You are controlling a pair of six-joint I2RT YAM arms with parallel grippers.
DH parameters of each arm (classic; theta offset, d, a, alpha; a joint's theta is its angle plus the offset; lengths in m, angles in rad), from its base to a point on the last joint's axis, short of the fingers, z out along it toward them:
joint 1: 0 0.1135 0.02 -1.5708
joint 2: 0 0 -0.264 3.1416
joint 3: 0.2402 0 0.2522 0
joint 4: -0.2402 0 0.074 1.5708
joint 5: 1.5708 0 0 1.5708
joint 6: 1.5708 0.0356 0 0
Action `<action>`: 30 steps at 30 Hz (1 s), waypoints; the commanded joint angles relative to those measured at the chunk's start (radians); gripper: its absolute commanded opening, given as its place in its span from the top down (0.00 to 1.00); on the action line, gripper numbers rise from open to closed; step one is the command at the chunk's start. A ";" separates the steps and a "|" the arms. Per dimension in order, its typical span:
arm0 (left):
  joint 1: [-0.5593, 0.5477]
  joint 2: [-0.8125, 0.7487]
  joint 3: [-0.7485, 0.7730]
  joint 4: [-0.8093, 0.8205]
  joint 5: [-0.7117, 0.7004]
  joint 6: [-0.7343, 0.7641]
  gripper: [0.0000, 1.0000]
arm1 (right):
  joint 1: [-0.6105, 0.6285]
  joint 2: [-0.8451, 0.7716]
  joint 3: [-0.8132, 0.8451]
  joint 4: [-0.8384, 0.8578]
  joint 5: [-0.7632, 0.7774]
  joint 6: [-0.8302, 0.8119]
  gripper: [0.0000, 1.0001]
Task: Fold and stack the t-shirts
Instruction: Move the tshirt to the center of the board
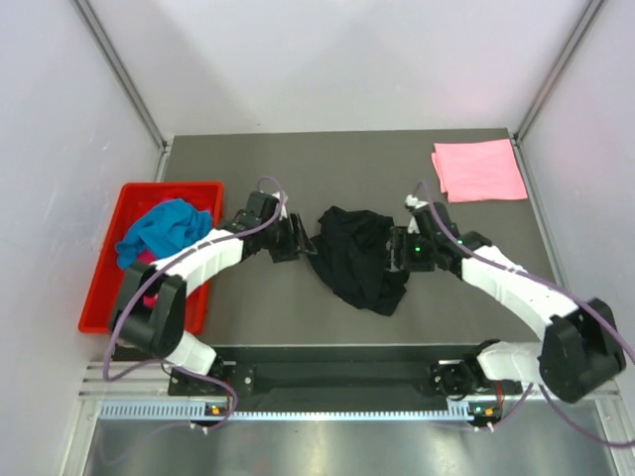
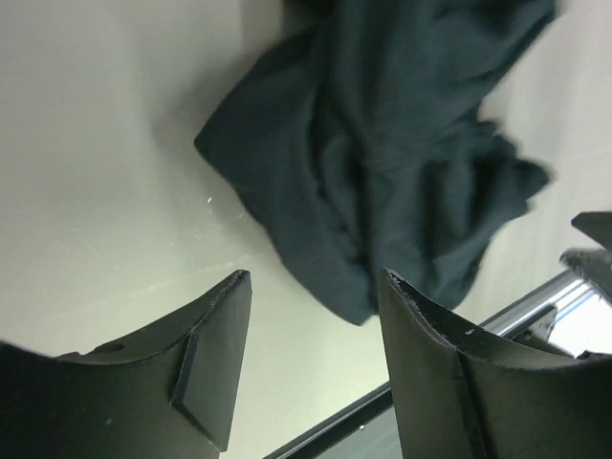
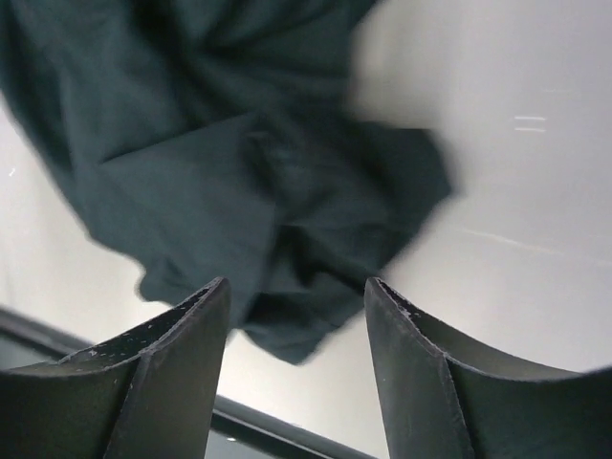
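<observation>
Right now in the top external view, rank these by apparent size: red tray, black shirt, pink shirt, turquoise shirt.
1. red tray
2. black shirt, crumpled
3. pink shirt, folded flat
4. turquoise shirt, bunched in the tray

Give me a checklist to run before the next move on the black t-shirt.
1. Left end effector open, nothing held: ok.
2. Right end effector open, nothing held: ok.
3. Black t-shirt lying flat for folding: not ok, crumpled between the arms.
4. Pink t-shirt folded at the far right corner: ok.
5. Turquoise t-shirt out of the red tray: not ok.
6. Black t-shirt's collar located: cannot tell.
</observation>
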 commanded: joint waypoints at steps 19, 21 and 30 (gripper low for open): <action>-0.003 0.166 0.006 0.179 0.059 -0.005 0.40 | 0.219 -0.048 -0.196 0.233 -0.018 0.513 0.46; -0.003 0.161 -0.002 0.179 0.060 -0.005 0.40 | 0.233 -0.062 -0.201 0.220 -0.011 0.559 0.47; -0.003 0.146 -0.025 0.198 0.066 -0.008 0.40 | 0.308 -0.027 -0.232 0.229 0.002 0.720 0.50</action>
